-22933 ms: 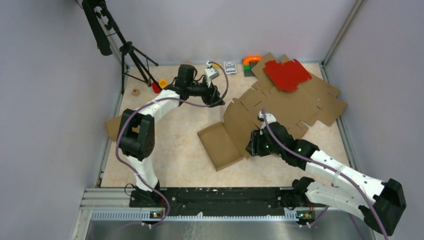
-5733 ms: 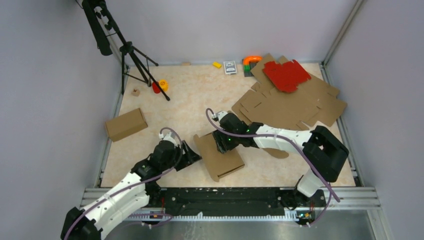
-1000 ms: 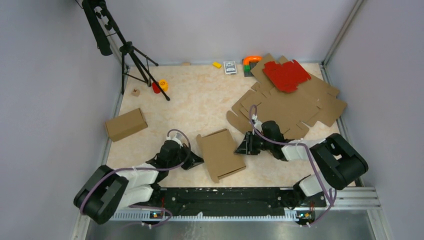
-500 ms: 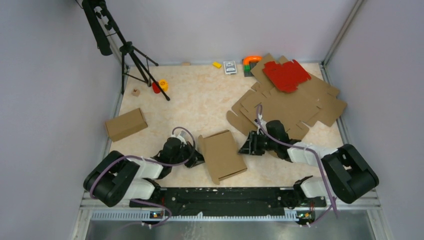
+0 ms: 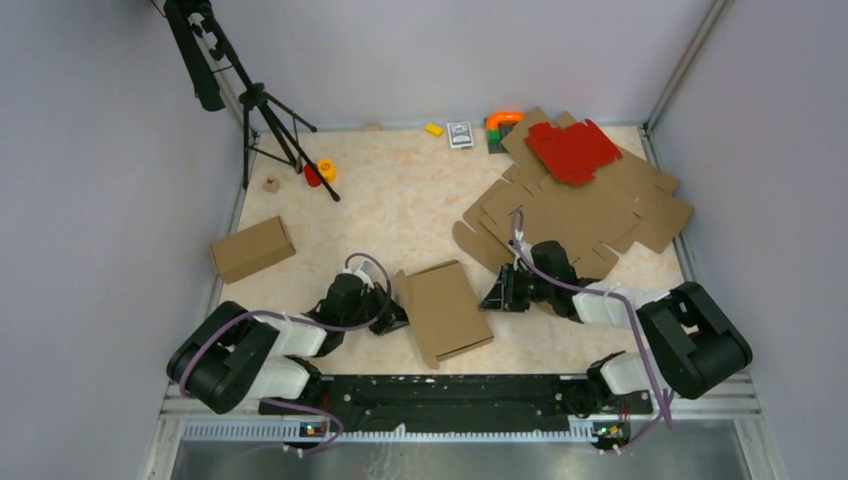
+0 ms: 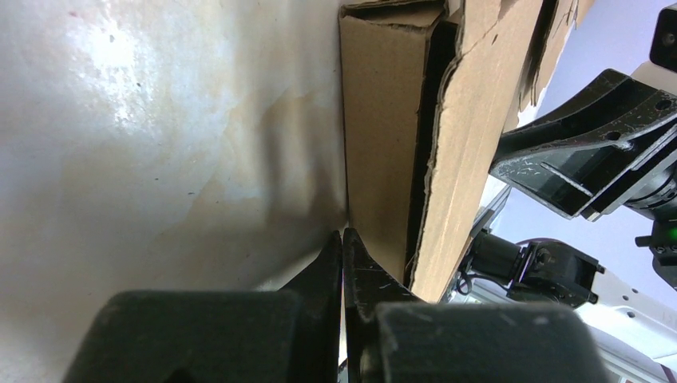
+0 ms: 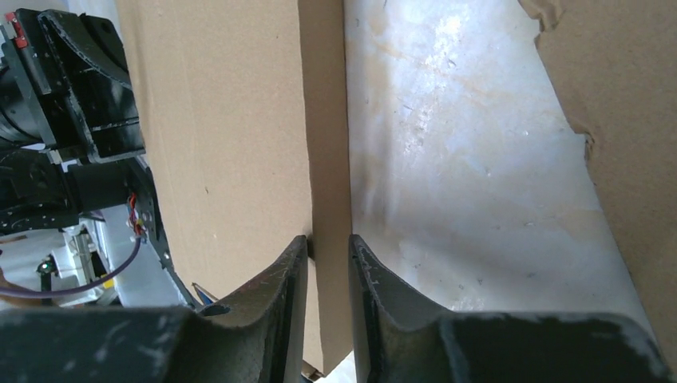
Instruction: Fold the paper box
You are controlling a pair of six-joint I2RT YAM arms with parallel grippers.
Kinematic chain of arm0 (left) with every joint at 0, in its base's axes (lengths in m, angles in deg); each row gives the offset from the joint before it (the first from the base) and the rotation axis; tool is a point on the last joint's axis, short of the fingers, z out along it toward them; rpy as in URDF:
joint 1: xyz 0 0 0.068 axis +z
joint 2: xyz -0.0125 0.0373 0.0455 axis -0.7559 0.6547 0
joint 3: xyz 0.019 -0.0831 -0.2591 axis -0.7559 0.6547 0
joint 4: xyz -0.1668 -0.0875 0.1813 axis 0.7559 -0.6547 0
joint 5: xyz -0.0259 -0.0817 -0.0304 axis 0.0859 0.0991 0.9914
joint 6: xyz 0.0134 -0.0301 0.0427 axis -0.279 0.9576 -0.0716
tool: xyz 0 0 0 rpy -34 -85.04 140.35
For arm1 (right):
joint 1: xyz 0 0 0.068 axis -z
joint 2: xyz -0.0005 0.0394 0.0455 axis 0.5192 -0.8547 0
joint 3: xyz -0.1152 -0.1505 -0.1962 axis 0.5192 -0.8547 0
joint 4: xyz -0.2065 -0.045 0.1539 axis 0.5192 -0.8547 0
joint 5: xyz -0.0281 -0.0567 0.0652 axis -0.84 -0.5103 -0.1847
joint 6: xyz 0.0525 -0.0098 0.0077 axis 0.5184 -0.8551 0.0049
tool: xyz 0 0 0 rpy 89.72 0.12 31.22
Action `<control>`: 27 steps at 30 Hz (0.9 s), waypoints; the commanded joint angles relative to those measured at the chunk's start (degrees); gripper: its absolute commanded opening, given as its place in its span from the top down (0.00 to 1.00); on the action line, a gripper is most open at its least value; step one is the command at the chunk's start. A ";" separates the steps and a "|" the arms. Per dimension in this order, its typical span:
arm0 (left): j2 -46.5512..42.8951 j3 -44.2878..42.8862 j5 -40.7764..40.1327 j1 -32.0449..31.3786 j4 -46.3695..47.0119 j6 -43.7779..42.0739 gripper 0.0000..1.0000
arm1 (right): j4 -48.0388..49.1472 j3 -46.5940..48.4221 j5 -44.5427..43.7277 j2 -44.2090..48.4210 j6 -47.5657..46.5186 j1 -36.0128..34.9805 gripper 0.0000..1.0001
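The paper box [image 5: 441, 310] lies lid down near the desk's [image 5: 380, 215] front edge. The left tool [image 6: 342, 238], fully closed on nothing, meets its left wall. The right tool [image 7: 323, 246], narrowly parted, straddles its right wall; I cannot tell whether it grips.

Tight beside the box, open room farther back

We see the paper box [image 5: 441, 310] squeezed between the left arm [image 5: 300, 335] and the right arm [image 5: 610, 298]. Flat cardboard sheets [image 5: 590, 215] fill the far right. A tripod [image 5: 257, 100] and a small brown box [image 5: 251, 248] stand on the left. The middle of the surface [image 5: 390, 190] lies bare, so we could pass there.
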 commanded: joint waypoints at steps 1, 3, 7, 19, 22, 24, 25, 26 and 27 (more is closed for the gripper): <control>-0.58 -1.30 0.52 0.23 -2.09 -1.96 1.00 | -0.77 0.66 -2.49 -2.26 -3.31 0.46 0.79; -1.80 -1.85 0.22 0.22 -4.28 -2.94 1.00 | -1.80 0.67 -3.88 -2.75 -4.19 0.54 0.83; -7.89 -1.38 -3.56 0.45 -12.60 -4.49 1.00 | -3.80 -0.11 -6.96 -1.81 -5.68 1.34 0.86; -20.42 1.75 -6.64 1.22 -20.61 -4.72 1.00 | -3.48 -0.22 -6.13 -2.28 -6.67 1.69 0.89; -15.78 0.20 -4.11 1.12 -17.41 -5.02 1.00 | -3.74 -0.18 -6.12 -2.42 -6.81 1.69 0.89; -12.61 -0.08 -2.64 1.18 -13.83 -4.39 1.00 | -3.90 -0.25 -6.19 -2.30 -6.84 1.69 0.89; -11.36 -0.24 -2.18 1.12 -12.03 -4.22 1.00 | -3.84 -0.38 -6.13 -2.25 -6.87 1.69 0.89; -10.00 -0.53 -1.69 1.15 -10.77 -4.12 1.00 | -3.80 -0.43 -6.11 -2.25 -6.82 1.69 0.89; -8.65 -0.82 -1.17 1.04 -9.52 -4.03 1.00 | -3.83 -0.41 -6.15 -2.25 -6.86 1.69 0.89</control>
